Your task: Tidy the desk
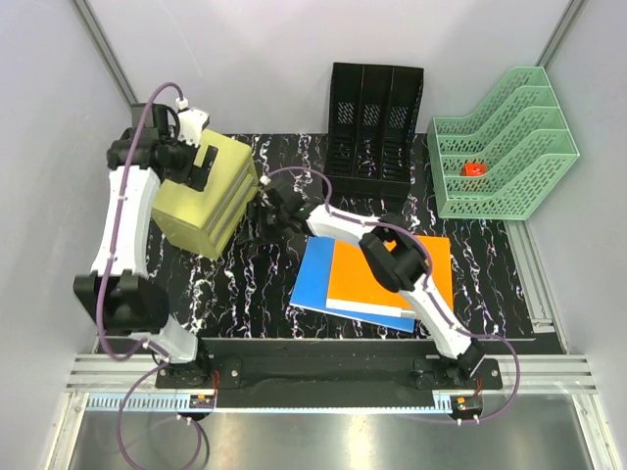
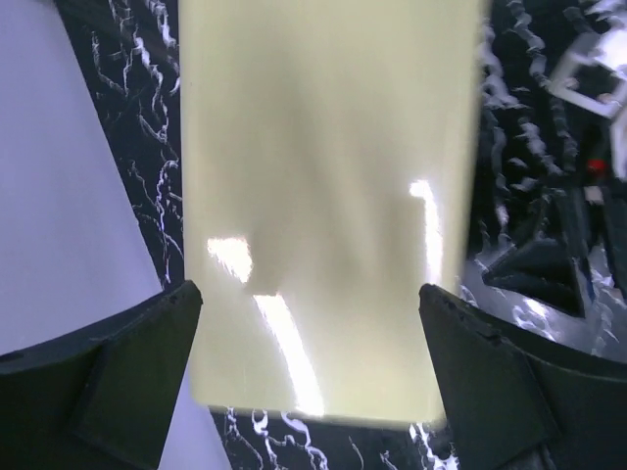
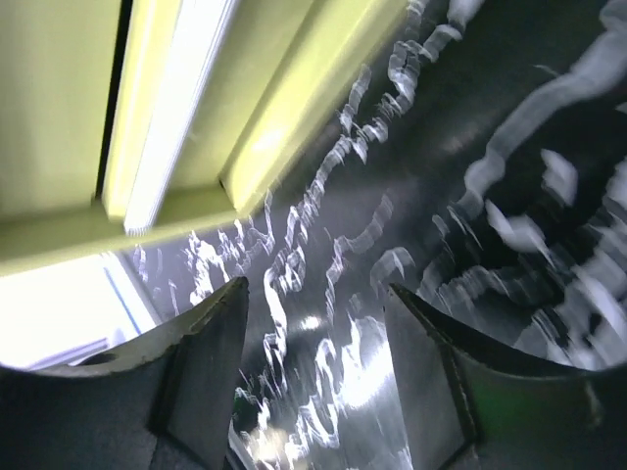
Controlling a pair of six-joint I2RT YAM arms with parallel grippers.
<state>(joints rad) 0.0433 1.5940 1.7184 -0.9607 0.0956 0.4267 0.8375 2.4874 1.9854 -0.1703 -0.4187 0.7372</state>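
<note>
Worktop (image 1: 245,284), black with white veins, sits between pale walls (image 1: 274,59). Left gripper (image 2: 309,294) hangs wide open over yellow drawer box (image 1: 201,211) at far left, gripping nothing. Right arm (image 1: 343,223) reaches left; right gripper (image 3: 313,294) part open, empty, low beside box front.

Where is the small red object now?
Top view, far right: the red object lies inside the green tray, right of the black file holder.

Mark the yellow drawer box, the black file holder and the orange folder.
yellow drawer box (image 1: 186,213), top external view, its bare upper face.
black file holder (image 1: 375,127), top external view, its middle compartment.
orange folder (image 1: 348,279), top external view, left part of its cover.
</note>
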